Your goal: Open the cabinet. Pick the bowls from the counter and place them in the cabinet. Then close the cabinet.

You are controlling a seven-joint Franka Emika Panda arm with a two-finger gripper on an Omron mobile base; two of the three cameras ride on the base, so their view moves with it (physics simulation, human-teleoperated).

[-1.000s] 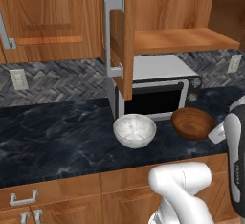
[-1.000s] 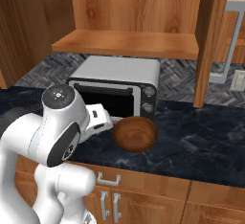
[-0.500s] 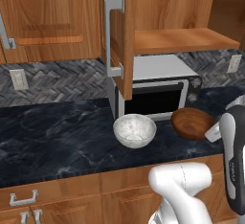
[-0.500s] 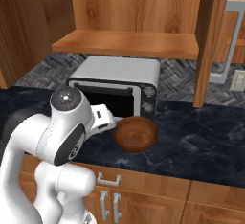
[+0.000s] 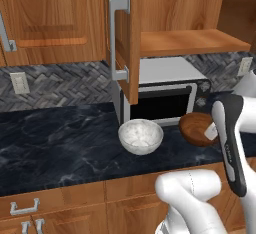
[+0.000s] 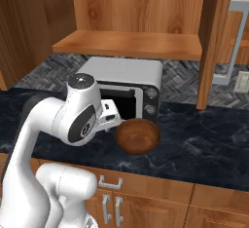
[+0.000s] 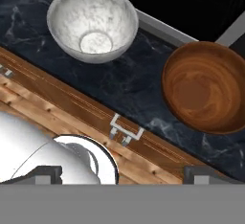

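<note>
Overhead, gripper (image 7: 122, 176) wide open, empty, above 2 unlabelled bowls (image 7: 94, 23).

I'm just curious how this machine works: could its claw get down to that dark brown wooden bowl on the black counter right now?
Probably yes. The dark brown wooden bowl sits uncovered, apart from the whitish speckled bowl, and the open claw has nothing between.
</note>
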